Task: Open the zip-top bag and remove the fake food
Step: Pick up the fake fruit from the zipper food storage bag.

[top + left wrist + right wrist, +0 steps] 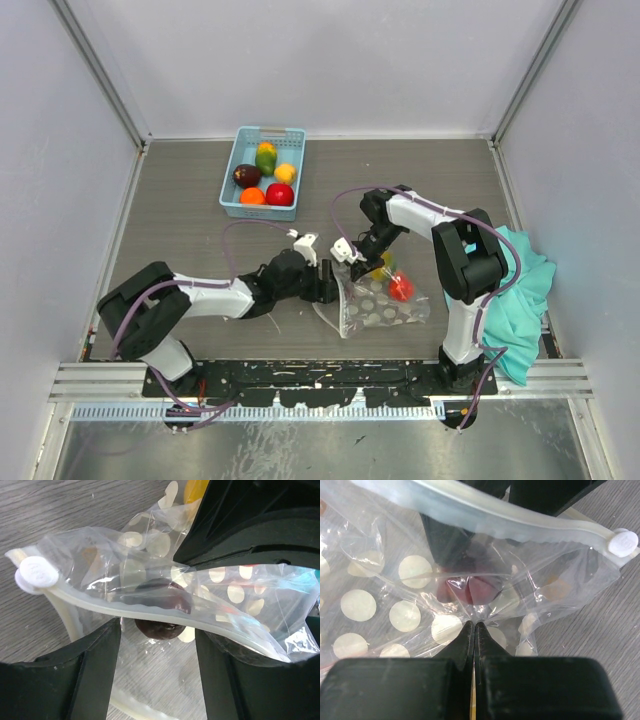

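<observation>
Pinching the bag (380, 605) with jaws closed, right gripper (474, 625) props its mouth open — left gripper (157, 636), jaws apart, straddles a dark fruit (162, 597) there, likely lined up to grab it.

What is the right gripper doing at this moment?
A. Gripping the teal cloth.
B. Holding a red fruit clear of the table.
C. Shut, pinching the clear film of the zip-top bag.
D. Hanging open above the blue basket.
C: the right wrist view shows the right gripper closed tight on the dotted film of the zip-top bag.
</observation>
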